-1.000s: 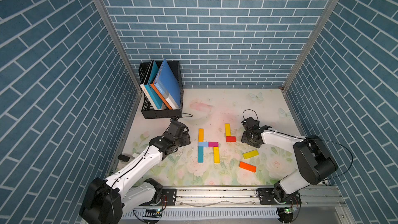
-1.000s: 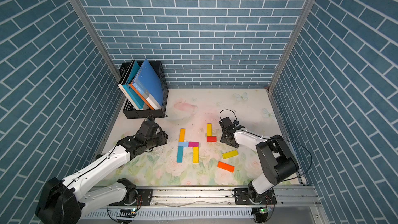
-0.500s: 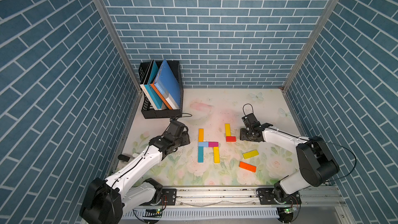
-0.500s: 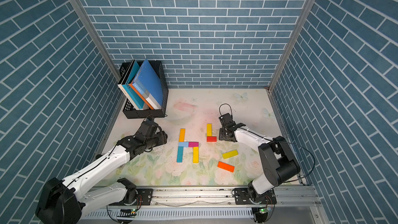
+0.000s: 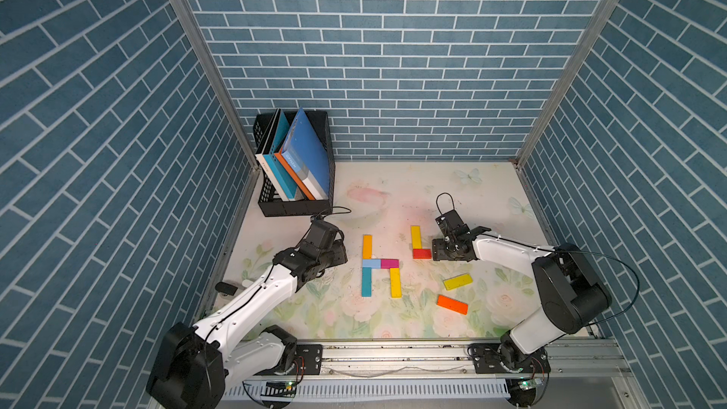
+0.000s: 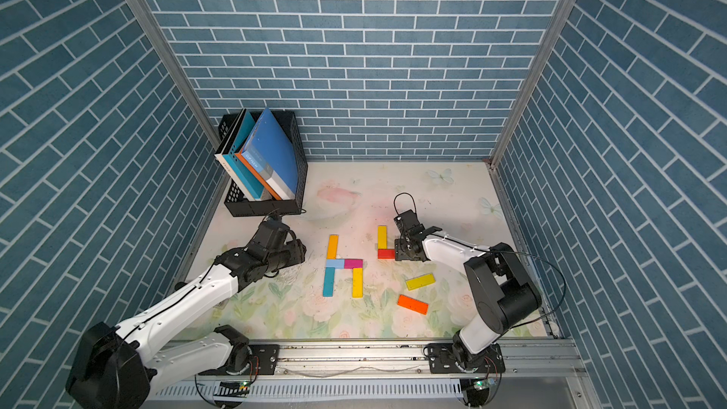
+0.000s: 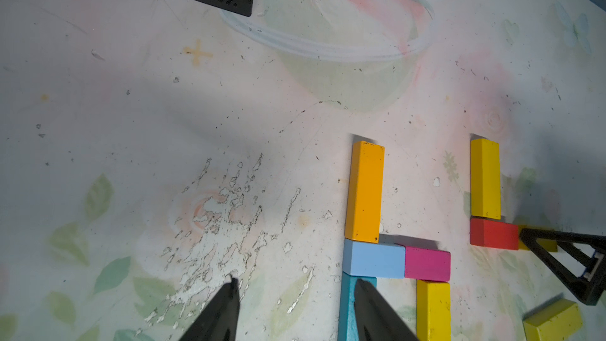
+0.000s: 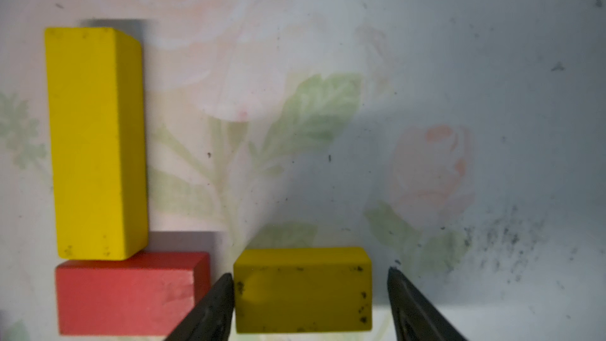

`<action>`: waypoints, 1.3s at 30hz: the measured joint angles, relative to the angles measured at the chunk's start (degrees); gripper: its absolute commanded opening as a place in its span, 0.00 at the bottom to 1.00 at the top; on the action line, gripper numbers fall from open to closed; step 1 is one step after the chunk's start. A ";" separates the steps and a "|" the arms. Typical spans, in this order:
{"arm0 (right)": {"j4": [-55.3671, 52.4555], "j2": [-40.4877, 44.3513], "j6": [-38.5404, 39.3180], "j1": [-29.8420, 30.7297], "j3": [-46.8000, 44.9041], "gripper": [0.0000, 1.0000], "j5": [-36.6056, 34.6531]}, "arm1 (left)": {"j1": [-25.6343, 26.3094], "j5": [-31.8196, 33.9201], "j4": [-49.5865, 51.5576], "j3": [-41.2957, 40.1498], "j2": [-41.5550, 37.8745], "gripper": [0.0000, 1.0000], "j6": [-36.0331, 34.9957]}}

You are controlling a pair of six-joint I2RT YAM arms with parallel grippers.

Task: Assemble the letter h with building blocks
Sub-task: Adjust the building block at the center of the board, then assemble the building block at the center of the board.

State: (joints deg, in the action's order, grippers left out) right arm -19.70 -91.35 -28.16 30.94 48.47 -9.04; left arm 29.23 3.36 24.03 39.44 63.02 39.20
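Right pincer (image 8: pixel 310 273) is standing open astride the short yellow block (image 8: pixel 303 290) — a gap showing at one fingertip — which is lying on the table (image 8: pixel 459 60) just beside the red block (image 8: pixel 128 293). I am holding my left pincer (image 7: pixel 295 279) parted, empty, near the teal block (image 7: pixel 347 316).

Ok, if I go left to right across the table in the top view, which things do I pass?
Black book basket → light blue block → magenta block → red block → tilted yellow block.
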 measured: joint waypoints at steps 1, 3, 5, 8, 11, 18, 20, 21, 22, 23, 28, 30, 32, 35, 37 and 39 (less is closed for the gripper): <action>-0.02 0.22 -0.07 -0.50 -0.07 0.80 -0.02 | 0.00 -0.04 0.00 0.00 0.00 0.61 0.02; -0.04 1.05 -0.09 -1.05 -0.20 0.82 0.22 | 0.02 -0.04 0.00 0.00 -0.02 0.61 0.02; -0.15 2.36 -0.33 -1.51 -0.24 0.84 0.48 | 0.00 -0.07 -0.02 0.00 -0.04 0.61 0.02; 0.33 5.20 -1.53 -2.08 -0.57 0.88 2.14 | 0.00 -0.09 -0.02 0.00 -0.17 0.61 0.02; 1.07 6.97 -3.02 -3.37 -0.92 0.90 4.52 | -0.02 -0.13 0.00 0.00 -0.48 0.61 0.00; 1.22 4.74 -6.60 -6.75 -0.94 0.91 5.38 | -0.02 -0.20 0.02 0.00 -1.36 0.62 -0.02; 1.33 3.17 -7.63 -6.78 -0.94 0.90 5.88 | -0.02 -0.22 0.02 0.00 -1.49 0.62 0.00; 1.46 2.32 -7.93 -6.78 -0.94 0.89 6.43 | -0.02 -0.22 0.04 0.00 -1.53 0.62 0.00; 1.73 1.60 -8.15 -6.69 -0.94 0.89 6.99 | -0.02 -0.24 0.04 0.00 -1.57 0.62 0.00; 1.99 1.01 -8.44 -6.58 -0.94 0.88 7.41 | -0.04 -0.24 0.04 0.00 -1.64 0.62 -0.02; 4.09 0.04 -9.66 -5.55 -0.85 0.86 9.35 | -0.04 -0.24 0.04 0.00 -1.66 0.62 -0.02; 4.66 0.00 -10.34 -5.03 -0.85 0.86 10.01 | -0.02 -0.24 0.02 0.00 -1.66 0.62 -0.02; 5.05 -0.07 -10.73 -4.70 -0.83 0.85 10.38 | -0.04 -0.24 0.02 0.00 -1.64 0.62 -0.02; 5.25 -0.31 -11.19 -4.44 -0.59 0.85 10.82 | -0.04 -0.24 0.02 0.00 -1.64 0.62 -0.02; 5.35 -0.37 -11.74 -4.31 -0.52 0.85 10.93 | -0.04 -0.24 0.02 0.00 -1.64 0.61 -0.02; 5.40 -0.37 -12.22 -4.07 -0.50 0.85 11.04 | -0.04 -0.24 0.02 0.00 -1.66 0.61 -0.02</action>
State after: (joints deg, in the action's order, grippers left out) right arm -14.31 -91.72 -40.38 26.87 47.97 2.00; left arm 29.19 3.11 24.05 39.44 61.36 39.18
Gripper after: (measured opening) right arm 0.848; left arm 0.616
